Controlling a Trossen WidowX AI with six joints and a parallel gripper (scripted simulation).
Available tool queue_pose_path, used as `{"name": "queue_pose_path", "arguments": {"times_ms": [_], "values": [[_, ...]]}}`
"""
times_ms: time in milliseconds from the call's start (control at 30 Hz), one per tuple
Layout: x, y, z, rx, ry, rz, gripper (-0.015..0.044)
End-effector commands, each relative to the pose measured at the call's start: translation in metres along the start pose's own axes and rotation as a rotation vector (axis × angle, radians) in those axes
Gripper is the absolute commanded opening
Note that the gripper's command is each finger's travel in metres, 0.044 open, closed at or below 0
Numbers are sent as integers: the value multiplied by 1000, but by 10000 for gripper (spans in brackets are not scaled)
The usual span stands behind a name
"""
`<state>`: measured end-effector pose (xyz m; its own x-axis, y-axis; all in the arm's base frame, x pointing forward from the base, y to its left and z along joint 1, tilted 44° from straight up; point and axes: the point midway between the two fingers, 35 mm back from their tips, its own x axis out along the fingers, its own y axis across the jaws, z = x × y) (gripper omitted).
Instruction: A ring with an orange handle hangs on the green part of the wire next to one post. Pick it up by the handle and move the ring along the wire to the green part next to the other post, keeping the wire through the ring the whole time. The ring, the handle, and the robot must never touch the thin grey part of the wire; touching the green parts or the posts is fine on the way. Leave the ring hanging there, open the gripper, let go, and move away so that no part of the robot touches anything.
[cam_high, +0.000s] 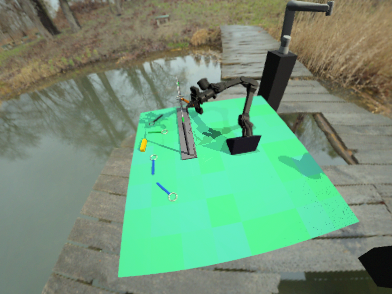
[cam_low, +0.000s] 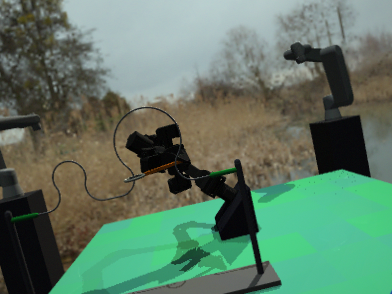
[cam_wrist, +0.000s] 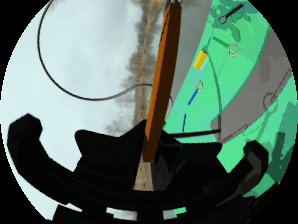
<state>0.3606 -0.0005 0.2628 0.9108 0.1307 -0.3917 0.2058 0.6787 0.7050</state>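
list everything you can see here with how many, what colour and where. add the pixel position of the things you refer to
orange handle (cam_high: 185, 100) (cam_low: 161, 168) (cam_wrist: 163, 85): one, orange, in the gripper
handle's ring (cam_low: 134, 178): one, grey, at the wire's middle stretch
wire (cam_low: 86, 186) (cam_wrist: 95, 99): one, grey with green ends, between the posts
posts (cam_low: 250, 225): two, dark, at the wire's ends
base strip (cam_high: 189, 157) (cam_low: 272, 279): one, grey, under the wire
loose ringed tools: four, two blue, one green, one black, on the mat
block (cam_high: 143, 145) (cam_wrist: 200, 60): one, yellow, beside them
mat (cam_high: 225, 207) (cam_low: 325, 200): one, green, on planks
gripper (cam_high: 189, 103) (cam_low: 179, 163) (cam_wrist: 147, 123): one, black, shut on the handle
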Motion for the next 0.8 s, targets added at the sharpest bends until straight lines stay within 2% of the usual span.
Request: {"name": "queue_pose_path", "arguments": {"times_ms": [0,767], "values": [[-2,11,1,27,5,33,-150],[-6,32,3,139,19,93,-150]]}}
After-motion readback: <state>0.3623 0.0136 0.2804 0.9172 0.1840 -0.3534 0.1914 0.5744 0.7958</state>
